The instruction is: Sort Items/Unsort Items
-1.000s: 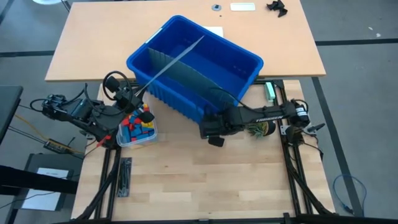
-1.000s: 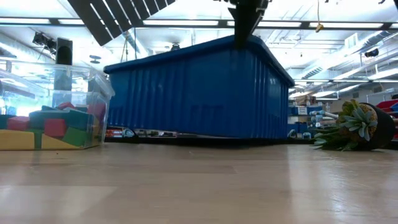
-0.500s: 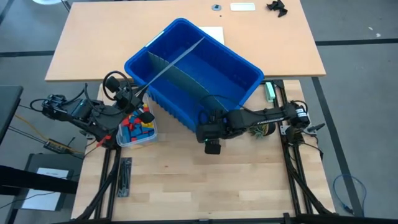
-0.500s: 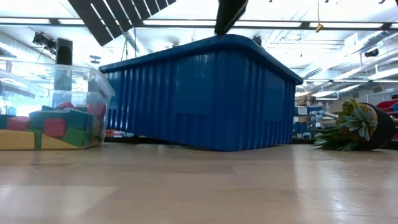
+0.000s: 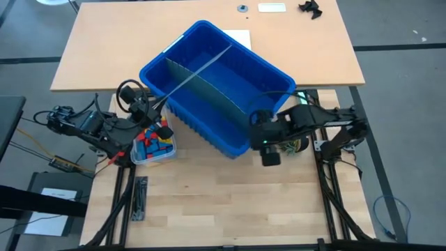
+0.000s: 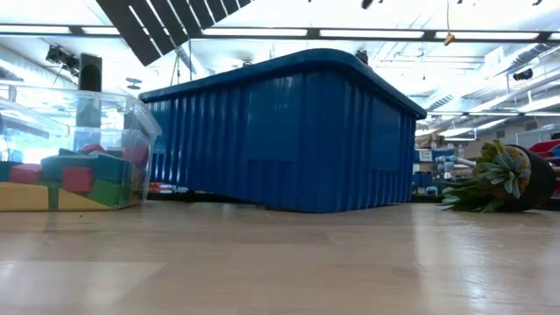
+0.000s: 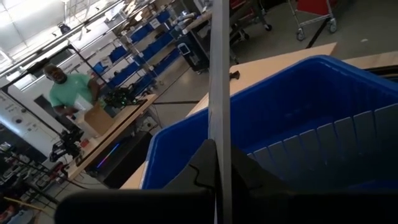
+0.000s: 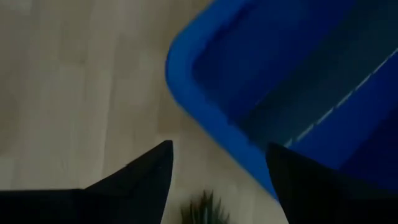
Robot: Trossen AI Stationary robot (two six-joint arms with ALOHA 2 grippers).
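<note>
The items are red, yellow, green and blue blocks [image 5: 155,143] piled in a clear tub [image 6: 70,166] at the table's left. My left gripper [image 5: 155,110] hovers above that tub, shut on a grey slotted divider sheet [image 7: 219,74], which reaches out over the large blue bin [image 5: 279,70]. The low view shows this sheet [image 6: 166,26] up in the air, higher than the bin. Another grey divider [image 5: 209,87] stands inside the bin. My right gripper [image 8: 217,146] is open and holds nothing, hanging above the table [image 5: 268,155] just off the bin's near right corner [image 8: 186,81]. My left gripper pinches the divider sheet's near end [image 7: 219,134] between its two fingers, one on each flat face. The fingers lie nearly level and point along the sheet toward the bin. The sheet stands on edge and juts out past the fingertips; whether its far end touches the bin I cannot tell.
A toppled potted plant [image 5: 293,145] lies right of the bin, close under my right arm. Bare wood runs along the table's near half [image 5: 223,202]. The far table [image 5: 104,49] carries small parts. A person [image 7: 65,93] stands in the room beyond.
My right gripper has opened and let go of the bin's near rim, then risen and swung toward the table's right edge, rolling as it went. Before that the bin slid a little toward the near left and turned; since then it has lain still.
</note>
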